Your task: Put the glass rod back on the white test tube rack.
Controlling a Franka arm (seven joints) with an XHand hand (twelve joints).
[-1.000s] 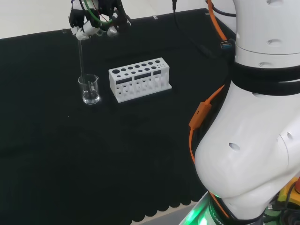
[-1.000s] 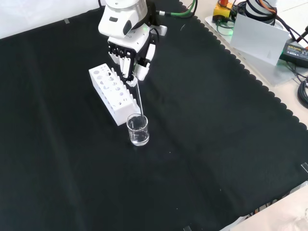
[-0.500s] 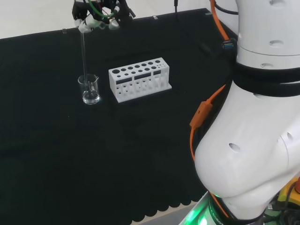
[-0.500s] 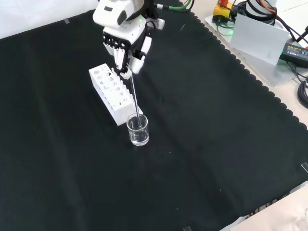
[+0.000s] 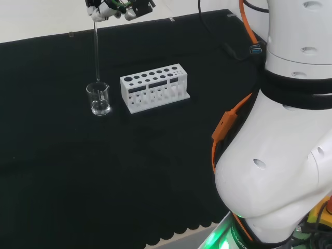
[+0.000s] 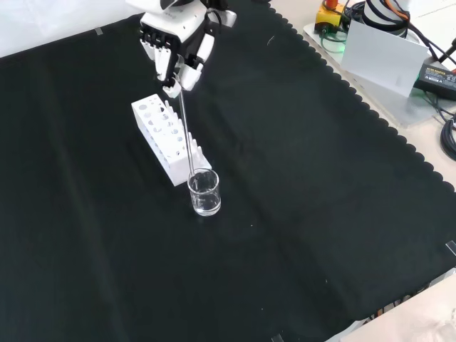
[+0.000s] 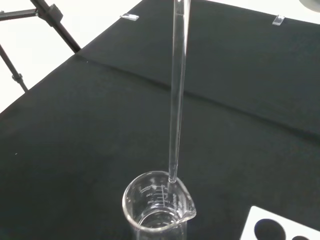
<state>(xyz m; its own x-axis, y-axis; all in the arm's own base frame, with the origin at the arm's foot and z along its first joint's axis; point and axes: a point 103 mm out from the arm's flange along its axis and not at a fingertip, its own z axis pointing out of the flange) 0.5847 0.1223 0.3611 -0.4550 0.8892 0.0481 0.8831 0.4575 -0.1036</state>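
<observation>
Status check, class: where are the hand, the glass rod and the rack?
Hand shut on glass rod. Rod tip at beaker rim. White rack beside, unobstructed.

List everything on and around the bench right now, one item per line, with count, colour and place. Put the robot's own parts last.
Glass rod: one, clear, hanging upright from the hand, lower tip at the beaker's rim.
Beaker: one, clear glass, on the cloth at the near end of the rack in the front view.
Test tube rack: one, white, no tubes in it, to the right of the beaker in the head view.
Cloth: one, black, scalloped edge, covering the bench.
Grey panel: one, off the cloth at the front view's upper right, among cables.
Hand: one, black and white, above the rack, fingers pinching the rod's top.
Arm links: white, at the head view's right.
</observation>
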